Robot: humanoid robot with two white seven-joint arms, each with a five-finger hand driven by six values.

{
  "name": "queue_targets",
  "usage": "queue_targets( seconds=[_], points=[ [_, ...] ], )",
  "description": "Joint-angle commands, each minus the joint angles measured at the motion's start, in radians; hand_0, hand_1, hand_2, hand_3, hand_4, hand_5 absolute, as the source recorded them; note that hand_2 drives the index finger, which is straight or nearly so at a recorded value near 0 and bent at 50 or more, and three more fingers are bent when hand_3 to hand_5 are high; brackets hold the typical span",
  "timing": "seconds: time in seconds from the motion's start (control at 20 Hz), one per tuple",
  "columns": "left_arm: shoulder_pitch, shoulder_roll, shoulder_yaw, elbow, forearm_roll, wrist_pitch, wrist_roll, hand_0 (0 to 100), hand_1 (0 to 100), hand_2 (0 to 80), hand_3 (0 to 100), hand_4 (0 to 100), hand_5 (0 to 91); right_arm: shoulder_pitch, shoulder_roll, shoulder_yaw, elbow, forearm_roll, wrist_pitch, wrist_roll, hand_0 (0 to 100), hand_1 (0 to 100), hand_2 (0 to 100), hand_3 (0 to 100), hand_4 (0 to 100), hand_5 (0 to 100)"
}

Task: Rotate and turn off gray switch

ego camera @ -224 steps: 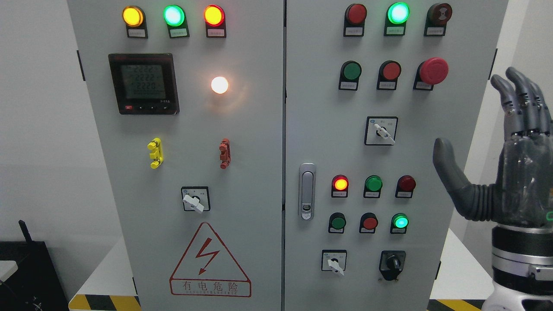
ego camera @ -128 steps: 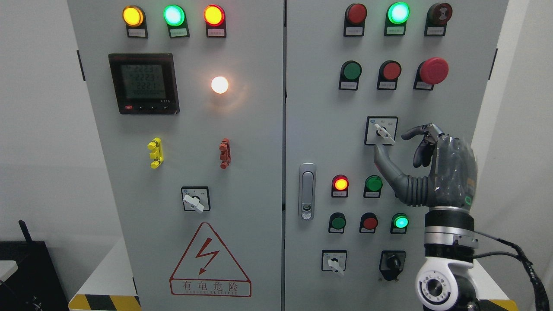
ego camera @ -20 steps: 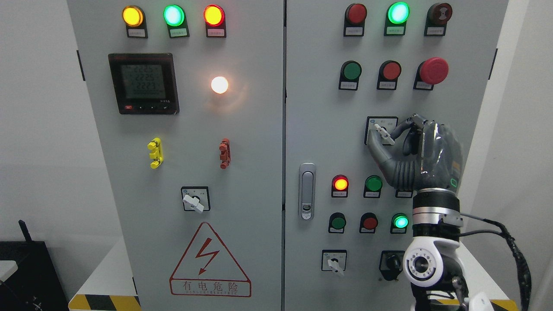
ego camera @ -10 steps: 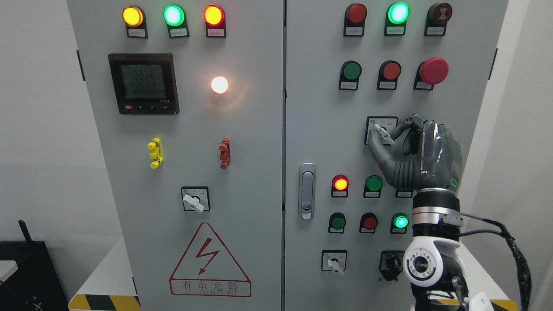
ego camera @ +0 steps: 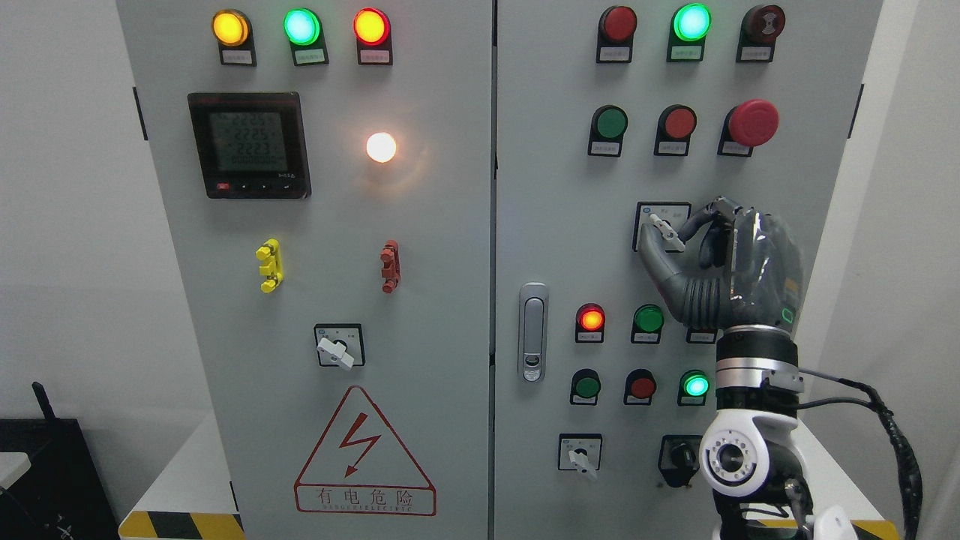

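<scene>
The gray rotary switch (ego camera: 664, 229) sits in a black-framed square plate on the right cabinet door, and its pale lever slants from upper left to lower right. My right hand (ego camera: 667, 235) is raised in front of it. The thumb (ego camera: 654, 255) presses the lever from the lower left and the curled index finger (ego camera: 694, 221) meets it from the right. The other fingers are folded behind. The hand covers the plate's right and lower part. My left hand does not show.
Indicator lamps and push buttons fill the right door (ego camera: 555, 187), with a red mushroom button (ego camera: 752, 122) above the hand. Below are a door latch (ego camera: 532, 331), another gray switch (ego camera: 580, 456) and a black selector (ego camera: 679, 456). The left door carries a meter (ego camera: 249, 145).
Since the earliest frames my right hand came in from the right edge to the switch and pinched its lever. Over the last second nothing visibly moved, and the lever keeps its slant.
</scene>
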Motion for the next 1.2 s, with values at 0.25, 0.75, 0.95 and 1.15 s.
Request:
queue_targets(
  seconds=[0.25, 0.75, 0.95, 1.15],
  points=[
    [-0.009, 0.001, 0.008, -0.025, 0.020, -0.001, 0.001, 12, 39, 0.0, 0, 0, 0.0, -0.001, 0.026, 0.006, 0.000, 0.000, 0.000, 0.000, 37, 48, 69, 100, 100, 100],
    [-0.009, 0.000, 0.008, -0.025, 0.020, -0.001, 0.001, 12, 39, 0.0, 0, 0, 0.0, 0.000, 0.026, 0.006, 0.000, -0.002, 0.000, 0.000, 40, 47, 70, 100, 100, 100],
    [-0.009, 0.000, 0.008, -0.025, 0.020, -0.001, 0.001, 12, 39, 0.0, 0, 0, 0.0, 0.000, 0.026, 0.006, 0.000, -0.002, 0.000, 0.000, 42, 46, 70, 100, 100, 100],
    [-0.009, 0.000, 0.008, -0.025, 0.020, -0.001, 0.001, 12, 39, 0.0, 0, 0, 0.0, 0.000, 0.026, 0.006, 0.003, -0.002, 0.000, 0.000, 43, 46, 70, 100, 100, 100]
  ],
)
